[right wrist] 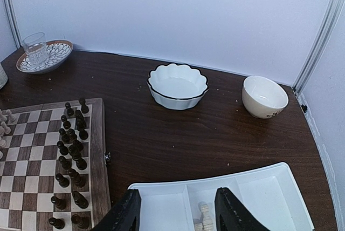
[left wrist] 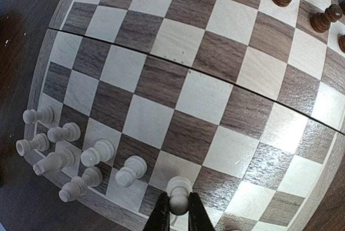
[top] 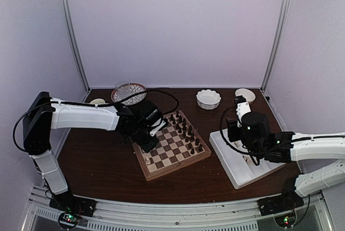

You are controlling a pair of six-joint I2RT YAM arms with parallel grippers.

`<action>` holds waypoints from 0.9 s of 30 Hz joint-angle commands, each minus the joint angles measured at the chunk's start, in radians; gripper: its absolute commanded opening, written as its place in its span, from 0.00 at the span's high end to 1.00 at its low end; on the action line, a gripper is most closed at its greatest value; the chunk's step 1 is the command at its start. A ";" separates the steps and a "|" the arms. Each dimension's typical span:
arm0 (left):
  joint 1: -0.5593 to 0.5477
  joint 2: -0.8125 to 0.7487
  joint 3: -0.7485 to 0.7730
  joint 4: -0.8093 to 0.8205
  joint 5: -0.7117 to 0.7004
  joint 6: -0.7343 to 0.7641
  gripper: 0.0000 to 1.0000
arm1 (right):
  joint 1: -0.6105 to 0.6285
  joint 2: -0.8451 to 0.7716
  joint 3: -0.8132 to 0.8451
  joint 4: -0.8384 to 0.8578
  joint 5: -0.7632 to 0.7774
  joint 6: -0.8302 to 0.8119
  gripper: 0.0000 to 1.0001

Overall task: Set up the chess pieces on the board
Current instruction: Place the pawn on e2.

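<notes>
Eight cream-white chess pieces point(left wrist: 97, 153) show at the board's point(left wrist: 205, 96) far-left corner. Seven stand bunched over the two edge rows, and an eighth, a pawn point(left wrist: 179, 192), is pinched at the head between the left jaws, which are clamped on it over a light square of the second row in. Whether its base touches the wood I cannot tell.

So the step in hand looks like placing this pawn. The next move should settle it flat on its square, part the jaws, then lift straight up, since the nearest white piece is just beside it.

On the right side of the board the dark pieces point(right wrist: 70, 147) stand in two files — roughly sixteen, too crowded for a sure count.

The right jaws are spread apart above the one white tray point(right wrist: 269, 188), where a few more cream figures point(right wrist: 204, 212) lie, cut off by the frame's edge.

Elsewhere on the table point(right wrist: 161, 144) are one scalloped bowl point(right wrist: 178, 85), one plain bowl point(right wrist: 264, 97) and one glass point(right wrist: 35, 47) on a patterned plate point(right wrist: 56, 55).
</notes>
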 commanded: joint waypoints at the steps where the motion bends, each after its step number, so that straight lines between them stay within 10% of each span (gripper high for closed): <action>1: 0.005 0.016 0.007 0.033 -0.008 0.012 0.90 | -0.008 -0.004 -0.006 0.005 -0.009 0.007 0.51; 27: 0.005 0.026 0.022 0.021 -0.026 0.014 0.84 | -0.010 -0.012 -0.006 0.000 -0.017 0.007 0.51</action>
